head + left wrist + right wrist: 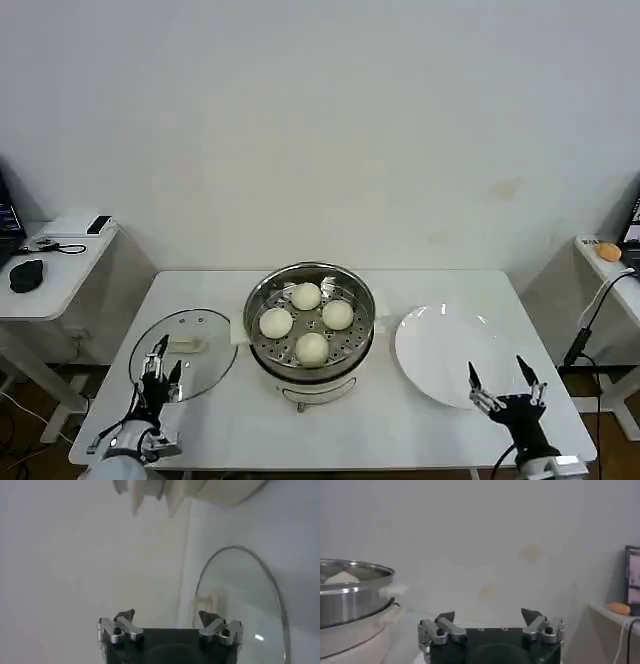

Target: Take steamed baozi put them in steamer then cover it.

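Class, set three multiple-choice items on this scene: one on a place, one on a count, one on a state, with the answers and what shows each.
1. Where does the glass lid lie?
A. on the steamer
B. on the table left of the steamer
C. on the plate

2. How many baozi sit in the steamer?
A. two
B. three
C. four

3. What is the state of the plate?
A. empty
B. holding one bun
C. covered by the lid

Answers: 1 B, the lid lies flat by the left hand. 2 C, four baozi rest on the tray. 3 A, the plate is bare by the open right hand.
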Available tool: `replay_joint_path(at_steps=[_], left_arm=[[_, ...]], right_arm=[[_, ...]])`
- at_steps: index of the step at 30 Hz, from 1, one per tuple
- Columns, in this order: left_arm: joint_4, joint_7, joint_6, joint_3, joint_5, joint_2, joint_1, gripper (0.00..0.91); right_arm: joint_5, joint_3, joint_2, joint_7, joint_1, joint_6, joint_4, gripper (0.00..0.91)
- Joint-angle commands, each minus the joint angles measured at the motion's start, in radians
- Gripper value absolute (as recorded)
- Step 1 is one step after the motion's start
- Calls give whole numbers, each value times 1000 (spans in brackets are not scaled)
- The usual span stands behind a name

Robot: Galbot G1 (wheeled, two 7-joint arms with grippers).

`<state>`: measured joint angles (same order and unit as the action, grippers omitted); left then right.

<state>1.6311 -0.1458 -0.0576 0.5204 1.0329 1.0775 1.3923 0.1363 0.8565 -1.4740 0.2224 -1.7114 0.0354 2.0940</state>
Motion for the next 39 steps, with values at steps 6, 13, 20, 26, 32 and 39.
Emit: replay_joint_path(at_steps=[6,13,20,26,32,39], left_arm=[[-167,0,7,-63,41,-56,-169,907],[-219,9,7,-103,38,-58,-211,907],[-269,8,8,-126,37,-60,-256,907],[-316,11,11,-142,34,-59,-302,907],[-329,14,12,-148,34,-55,-324,232],[-345,17,14,-157,36,-51,-330,0]], right_arm=[[-10,11,-52,4,-31,-2,16,907],[-19,8,-66,5,-30,-1,8,907],[-24,11,-70,6,-22,0,-2,907],[-40,1,-77,9,-13,5,-15,907],[-46,-5,-79,10,-8,5,-19,907],[-51,-12,-80,9,-3,8,-30,907]])
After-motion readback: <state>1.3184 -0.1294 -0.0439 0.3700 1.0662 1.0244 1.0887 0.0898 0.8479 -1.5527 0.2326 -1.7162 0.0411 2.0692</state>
